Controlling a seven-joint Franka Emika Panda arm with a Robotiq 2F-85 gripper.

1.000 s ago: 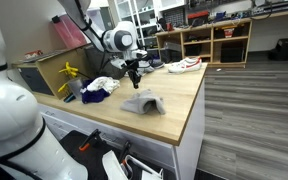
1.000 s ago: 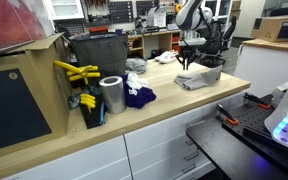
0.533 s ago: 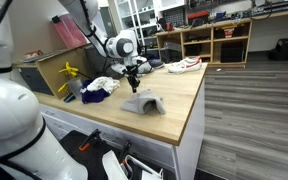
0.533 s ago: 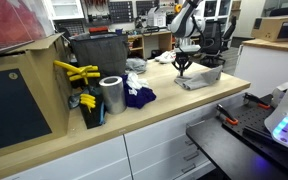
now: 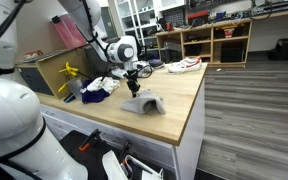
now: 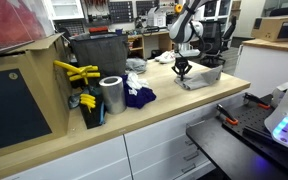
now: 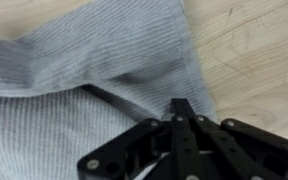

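Note:
A grey ribbed cloth (image 5: 146, 104) (image 6: 200, 77) lies crumpled on the light wooden table (image 5: 179, 110) (image 6: 164, 110). My gripper (image 5: 134, 90) (image 6: 181, 73) points straight down at the cloth's far edge. In the wrist view the gripper (image 7: 181, 105) has its two black fingers pressed together, with their tips in the grey cloth (image 7: 84, 60), where a fold runs up to them. The bare wood of the table (image 7: 254, 60) shows on the right of that view.
A blue cloth (image 5: 96, 96) (image 6: 136, 96) and a white cloth (image 5: 103, 83) (image 6: 136, 65) lie beside the grey one. A white shoe (image 5: 184, 65) sits at the table's far end. A metal can (image 6: 111, 95), yellow tools (image 6: 76, 72) and a dark bin (image 6: 94, 55) stand nearby.
The gripper came down onto the grey cloth's edge and its fingers closed there. The cloth itself has barely moved.

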